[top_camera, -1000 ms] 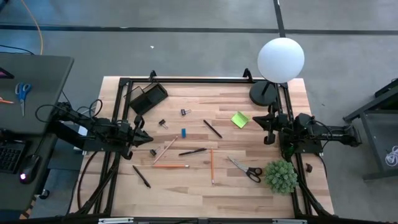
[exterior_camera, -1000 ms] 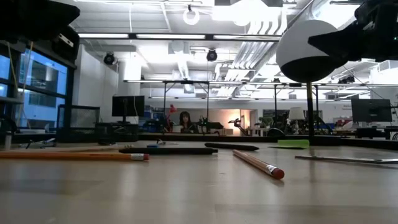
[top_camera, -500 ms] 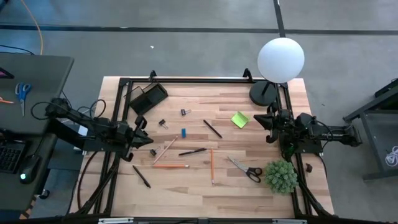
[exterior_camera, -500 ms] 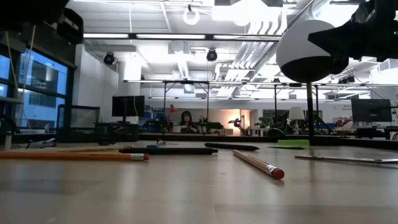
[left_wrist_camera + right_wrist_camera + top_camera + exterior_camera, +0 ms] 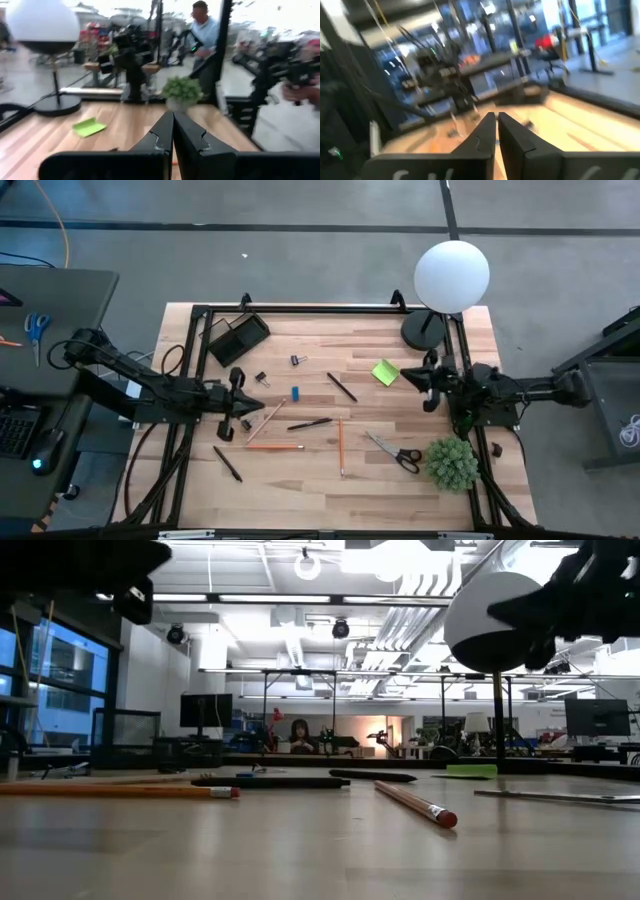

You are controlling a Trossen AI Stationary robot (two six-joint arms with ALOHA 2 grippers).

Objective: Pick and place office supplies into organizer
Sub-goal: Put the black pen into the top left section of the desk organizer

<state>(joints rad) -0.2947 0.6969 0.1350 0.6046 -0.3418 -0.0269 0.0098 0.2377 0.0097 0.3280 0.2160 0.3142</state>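
Two arms: both out over the wooden table [image 5: 310, 490], neither carrying anything
Left gripper [image 5: 243, 402]: fingers [image 5: 162, 135] pressed together, empty, beside the wooden pencil [image 5: 266, 420]
Organizer [image 5: 238, 337]: far left corner of the table, nothing visible in it
Loose supplies: blue eraser [image 5: 296, 393], black pen [image 5: 341, 387], orange pencil [image 5: 340, 446], black-handled scissors [image 5: 393, 452], all on the tabletop
Sticky-note pad [image 5: 386, 371]: lime green, just left of the right gripper [image 5: 424, 380]
Right gripper: fingers [image 5: 485, 131] nearly touching, a thin gap, holding nothing
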